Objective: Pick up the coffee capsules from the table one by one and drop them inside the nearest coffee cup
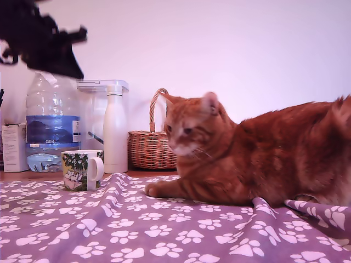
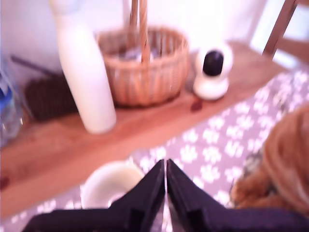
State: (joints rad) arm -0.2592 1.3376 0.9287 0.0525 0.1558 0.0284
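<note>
Black gripper (image 2: 165, 166) above cup (image 2: 112, 186) | jaws clenched, seemingly empty (blurred) | ginger cat (image 1: 263, 159) lying on cloth (image 1: 137, 230)

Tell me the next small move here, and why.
Probably open the claw and swing toward the small reddish piece on the bare wood, possibly a capsule. The claw looks shut and empty above the mug, and the cat lies close by, so go slowly.
</note>
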